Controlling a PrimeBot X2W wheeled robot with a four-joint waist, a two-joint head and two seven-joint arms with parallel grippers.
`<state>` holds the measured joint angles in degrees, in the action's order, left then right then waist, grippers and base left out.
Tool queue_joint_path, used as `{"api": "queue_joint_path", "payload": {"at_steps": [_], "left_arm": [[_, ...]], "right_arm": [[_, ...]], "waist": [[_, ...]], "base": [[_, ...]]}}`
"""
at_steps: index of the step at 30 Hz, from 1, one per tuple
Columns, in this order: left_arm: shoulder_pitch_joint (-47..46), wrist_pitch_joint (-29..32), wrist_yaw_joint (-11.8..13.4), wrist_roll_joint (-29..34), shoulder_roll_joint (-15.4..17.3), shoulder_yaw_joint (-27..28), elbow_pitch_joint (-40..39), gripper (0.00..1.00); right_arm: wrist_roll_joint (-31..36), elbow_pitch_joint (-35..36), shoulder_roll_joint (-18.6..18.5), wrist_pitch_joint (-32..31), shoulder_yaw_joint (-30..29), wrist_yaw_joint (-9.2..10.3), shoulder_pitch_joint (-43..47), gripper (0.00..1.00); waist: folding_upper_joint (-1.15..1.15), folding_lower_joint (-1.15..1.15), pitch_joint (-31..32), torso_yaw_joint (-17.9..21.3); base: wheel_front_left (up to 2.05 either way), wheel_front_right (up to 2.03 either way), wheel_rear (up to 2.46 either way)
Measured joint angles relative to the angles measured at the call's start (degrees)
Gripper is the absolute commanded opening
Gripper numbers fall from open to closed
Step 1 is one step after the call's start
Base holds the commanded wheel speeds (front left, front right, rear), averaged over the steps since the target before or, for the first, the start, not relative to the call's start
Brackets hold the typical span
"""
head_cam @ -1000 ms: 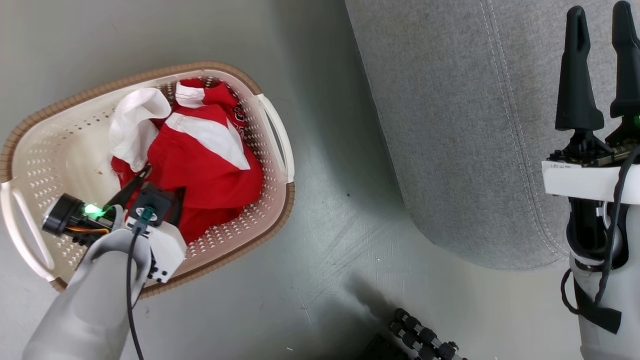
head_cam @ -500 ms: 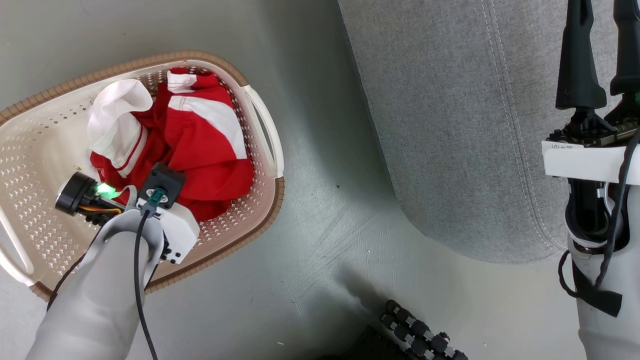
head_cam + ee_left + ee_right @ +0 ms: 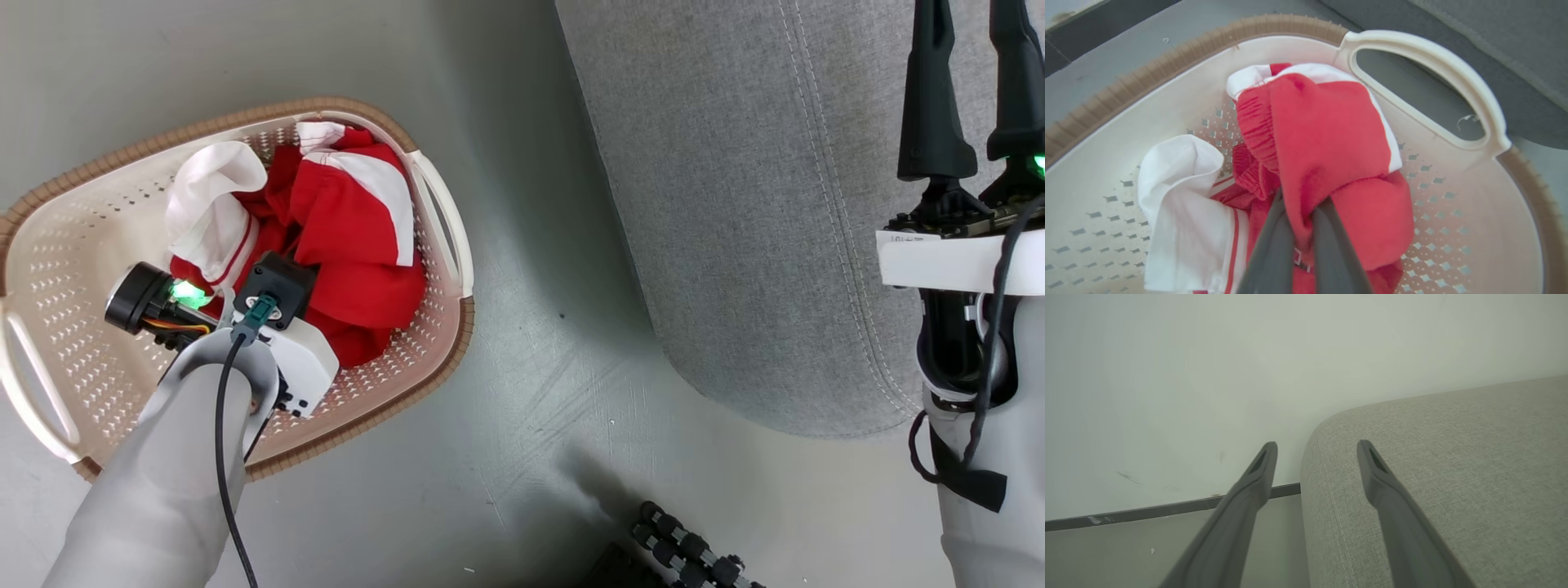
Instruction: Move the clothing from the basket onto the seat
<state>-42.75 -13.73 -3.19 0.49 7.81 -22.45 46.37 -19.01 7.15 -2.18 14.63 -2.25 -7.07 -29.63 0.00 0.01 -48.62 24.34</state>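
Note:
The cream basket (image 3: 204, 126) with its brown rim stands on the floor at the left. Inside lies the clothing (image 3: 351, 237), red with white panels; a white fold (image 3: 212, 204) of it rises at the left. In the left wrist view my left gripper (image 3: 1300, 204) is shut on a bunched fold of the red clothing (image 3: 1327, 143), low inside the basket (image 3: 1208, 45). In the head view the left wrist covers its fingers. My right gripper (image 3: 971, 33) hangs open over the grey seat (image 3: 735, 204), its fingers apart and holding nothing (image 3: 1316, 447).
Grey floor (image 3: 539, 367) separates the basket from the seat's rounded corner. Dark ribbed parts of my base (image 3: 686, 551) show at the bottom edge. The right wrist view has a pale wall (image 3: 1208, 375) with a dark skirting strip (image 3: 1167, 508) beside the seat (image 3: 1453, 477).
The head camera shifted slightly. My left gripper moved sideways and closed on the clothing; the red garment bunched up toward the basket's right handle. The right arm barely moved.

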Motion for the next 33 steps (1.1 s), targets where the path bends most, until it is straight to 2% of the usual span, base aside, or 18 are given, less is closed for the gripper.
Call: {"api": "queue_joint_path", "payload": {"at_steps": [10, 20, 23, 33], "left_arm": [[1.08, -0.48, 0.03, -2.56, 0.85, 2.96, -5.09, 0.00], [2.88, -0.49, 0.10, -4.71, 1.57, 5.19, -11.12, 0.00], [3.75, -0.49, 0.00, -7.53, 1.04, 6.67, -12.95, 0.00], [3.84, -0.56, -2.09, -8.64, 1.47, 6.01, -17.50, 0.00]], "right_arm": [[1.74, -2.92, -0.01, 0.00, 2.00, 0.00, -0.03, 1.00], [6.78, -5.52, -0.07, 0.00, 3.61, 0.00, -0.21, 1.00], [8.17, -6.12, -0.11, 0.00, 3.88, 0.00, -0.18, 1.00], [11.60, -8.37, -0.21, 0.00, 4.47, 0.00, 0.86, 1.00]], "waist": [[0.00, 0.00, 2.74, -2.13], [0.00, 0.00, 6.66, -4.82], [0.00, 0.00, 8.08, -5.63], [0.00, 0.00, 13.02, -8.13]], "base": [[0.00, 0.00, 0.00], [0.00, 0.00, 0.00], [0.00, 0.00, 0.00], [0.00, 0.00, 0.00]]}}
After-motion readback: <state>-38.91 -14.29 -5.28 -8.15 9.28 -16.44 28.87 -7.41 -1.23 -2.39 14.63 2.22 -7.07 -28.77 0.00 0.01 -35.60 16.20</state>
